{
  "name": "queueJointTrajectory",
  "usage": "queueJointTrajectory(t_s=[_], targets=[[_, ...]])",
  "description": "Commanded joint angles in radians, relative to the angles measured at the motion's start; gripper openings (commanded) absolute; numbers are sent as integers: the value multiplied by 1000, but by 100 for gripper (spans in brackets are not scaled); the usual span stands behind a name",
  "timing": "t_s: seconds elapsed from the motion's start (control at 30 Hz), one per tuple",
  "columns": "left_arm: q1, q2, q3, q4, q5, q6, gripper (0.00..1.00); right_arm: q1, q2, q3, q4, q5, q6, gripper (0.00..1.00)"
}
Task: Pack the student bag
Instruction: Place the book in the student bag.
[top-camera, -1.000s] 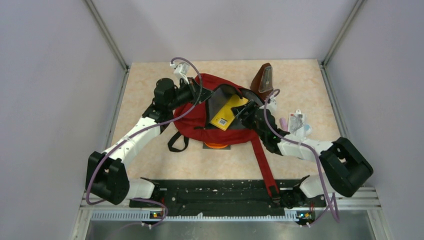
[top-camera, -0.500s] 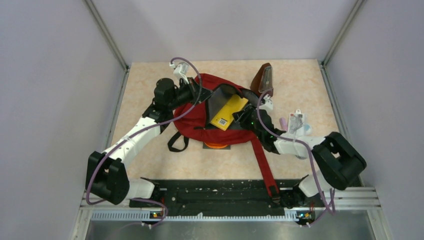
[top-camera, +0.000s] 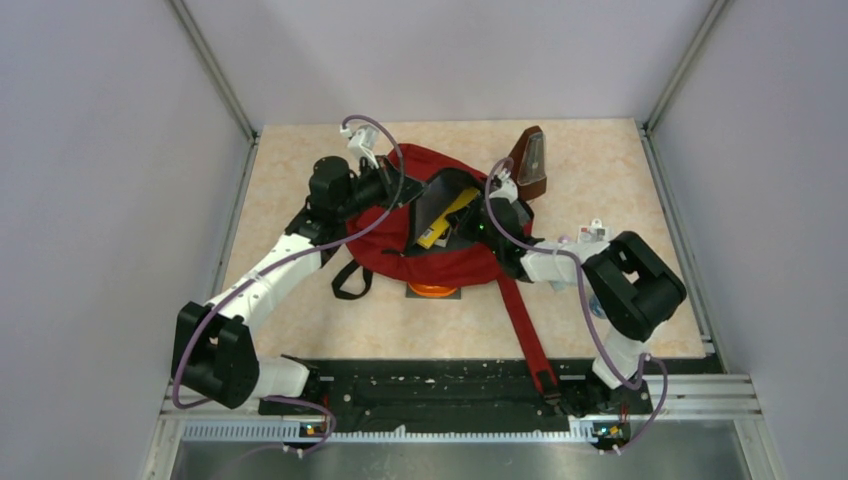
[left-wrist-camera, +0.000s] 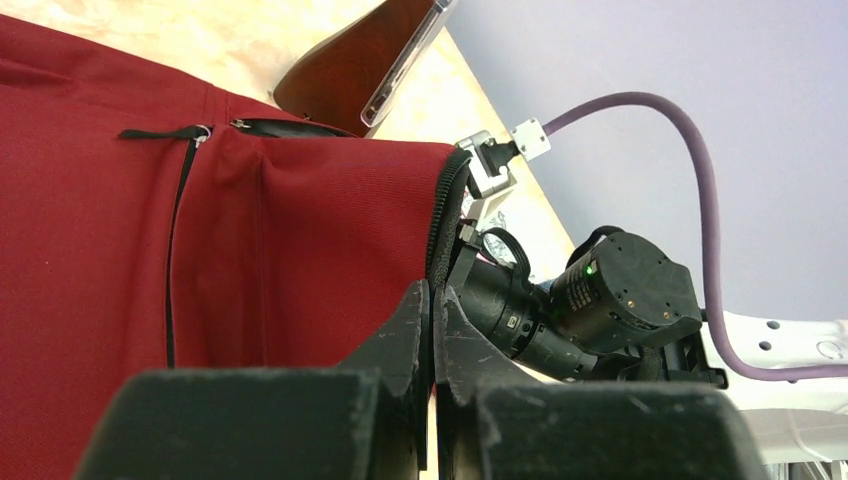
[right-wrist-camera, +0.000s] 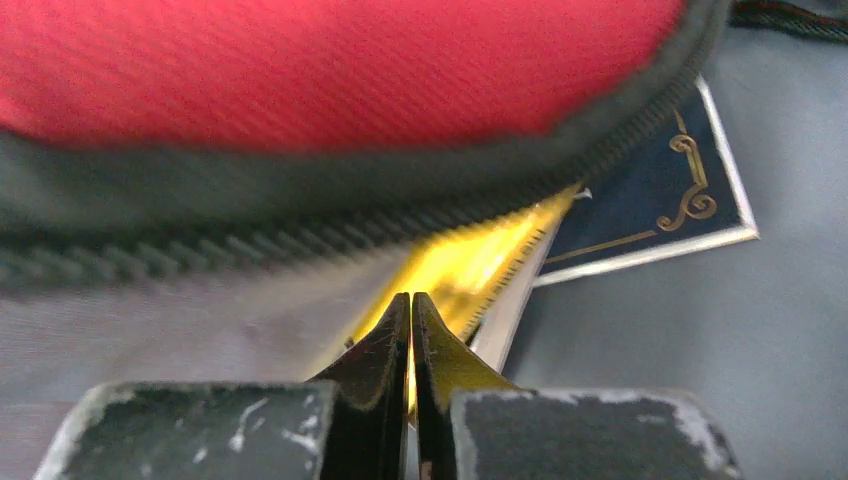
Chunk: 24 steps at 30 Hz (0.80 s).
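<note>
The student bag (top-camera: 440, 262), dark red with grey lining (right-wrist-camera: 700, 350), lies mid-table with its mouth gaping. My left gripper (top-camera: 408, 190) is shut on the black zipper edge (left-wrist-camera: 440, 220) at the mouth's left side and holds it up. My right gripper (top-camera: 463, 230) is inside the mouth, shut with nothing between its fingers. Its tips (right-wrist-camera: 410, 297) rest against a yellow book (right-wrist-camera: 480, 265) that lies mostly inside the bag (top-camera: 442, 228). A dark blue book with gold trim (right-wrist-camera: 650, 200) lies deeper in. The long red strap (top-camera: 525, 325) trails toward the near edge.
A brown wedge-shaped case (top-camera: 528, 165) stands just behind the bag's right side. A small packaged item (top-camera: 592, 238) lies to the right, by my right arm. Something orange (top-camera: 433, 291) pokes out under the bag's front. A black strap loop (top-camera: 350, 282) lies at front left.
My right gripper has closed and moved left into the bag's mouth. The yellow book still shows in the mouth. The left gripper has kept its grip.
</note>
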Motion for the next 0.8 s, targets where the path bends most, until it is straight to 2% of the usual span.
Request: queueJointTrajectory(t_s=[0.0, 0.07, 0.13, 0.17, 0.2, 0.27, 0.3, 0.33, 0.37, 0.4, 0.43, 0.5, 0.6, 0.67, 0.77], targets=[[-5, 10, 7, 47, 7, -9, 0, -2, 1, 55, 79, -29, -64, 0], [-7, 15, 8, 43, 7, -8, 0, -2, -42, 11, 77, -24, -86, 1], [-6, 22, 12, 25, -10, 14, 0, -2, -108, -43, 64, -16, -119, 6], [-7, 24, 20, -12, -41, 40, 0, -2, -156, -72, 50, -13, -137, 12], [-7, 25, 26, -58, -99, 70, 2, -2, -185, -100, 28, -13, -153, 23], [-6, 35, 35, -141, -252, 113, 16, -3, -278, -143, -45, -16, -194, 40], [-5, 48, 45, -187, -319, 125, 27, -4, -321, -160, -89, -18, -213, 46], [-2, 65, 60, -227, -362, 130, 44, -6, -361, -174, -133, -21, -230, 52], [1, 86, 77, -269, -386, 138, 57, -10, -400, -187, -182, -25, -245, 58], [4, 104, 98, -300, -403, 147, 67, -17, -438, -196, -226, -25, -259, 63], [5, 117, 120, -331, -432, 151, 72, -27, -476, -202, -288, -29, -271, 66], [12, 121, 162, -412, -552, 135, 78, -54, -548, -204, -365, -53, -290, 71], [28, 31, 152, -455, -665, 101, 80, -100, -649, -197, -444, -97, -313, 78], [32, -98, 50, -406, -720, 46, 83, -113, -698, -184, -491, -119, -335, 80], [33, -297, -181, -241, -654, 6, 85, -116, -748, -162, -572, -125, -379, 82]])
